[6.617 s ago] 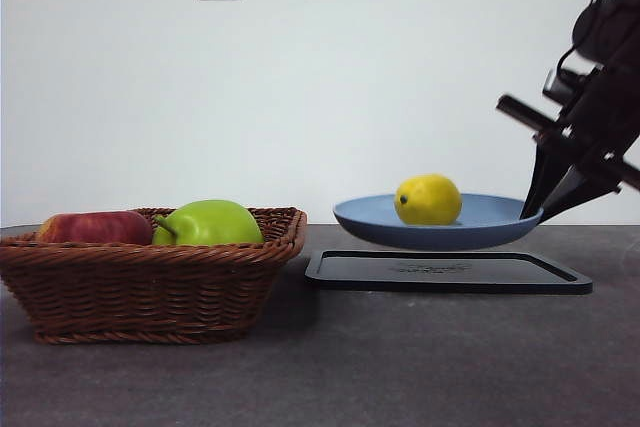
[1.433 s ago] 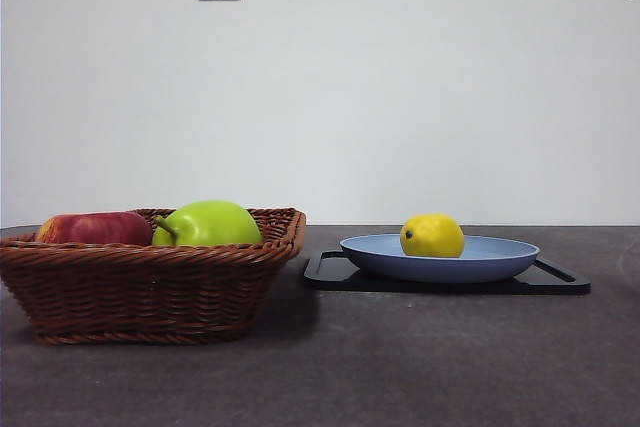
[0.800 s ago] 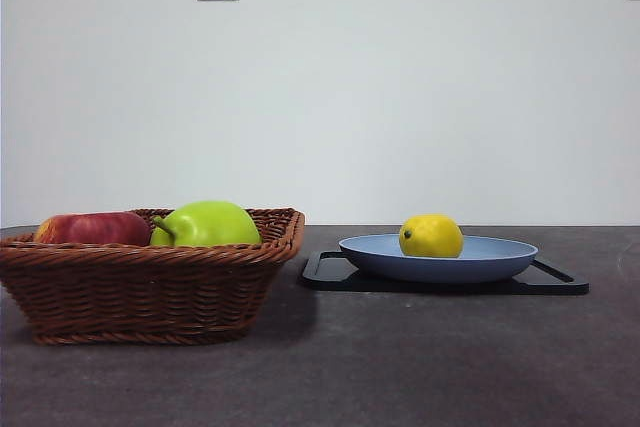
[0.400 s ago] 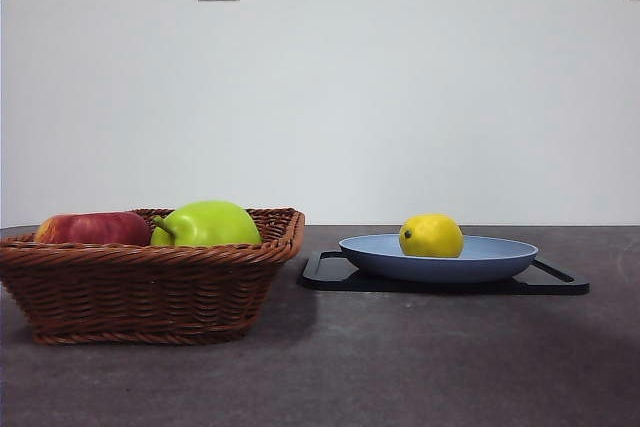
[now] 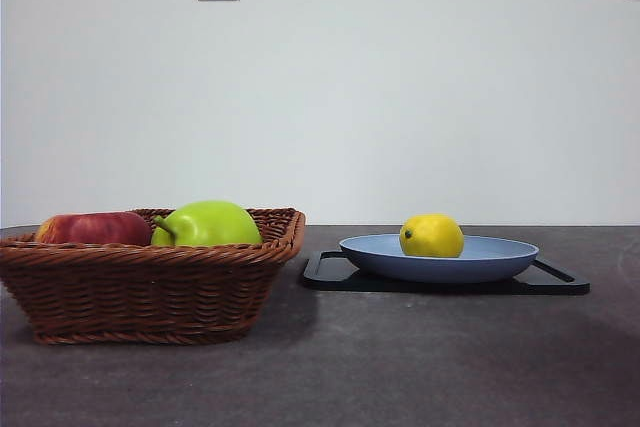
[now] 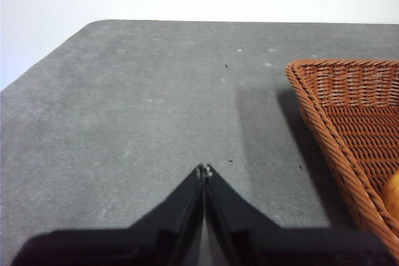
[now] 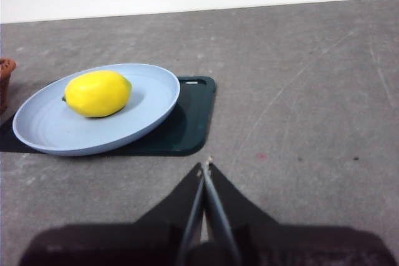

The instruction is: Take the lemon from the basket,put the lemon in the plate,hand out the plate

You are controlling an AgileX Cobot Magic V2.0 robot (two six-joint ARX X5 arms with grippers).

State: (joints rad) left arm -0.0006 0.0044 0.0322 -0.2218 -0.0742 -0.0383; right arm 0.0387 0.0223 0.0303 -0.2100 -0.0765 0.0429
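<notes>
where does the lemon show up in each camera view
Front view: the lemon lies on the blue plate, right of the basket.
Left wrist view: not in it; only a basket corner shows.
Right wrist view: the lemon lies on the plate's far side.
Shared landmark: the plate, on the black tray.

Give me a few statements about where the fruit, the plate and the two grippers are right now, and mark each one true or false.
1. The lemon lies in the plate. True.
2. The plate stands on the bare table. False: it sits on the black tray.
3. The basket holds a green fruit and a red apple. True.
4. The right gripper grips the plate's rim. False: it is shut on nothing, apart from the plate.
5. The left gripper reaches into the basket. False: it is shut over the table beside it.
</notes>
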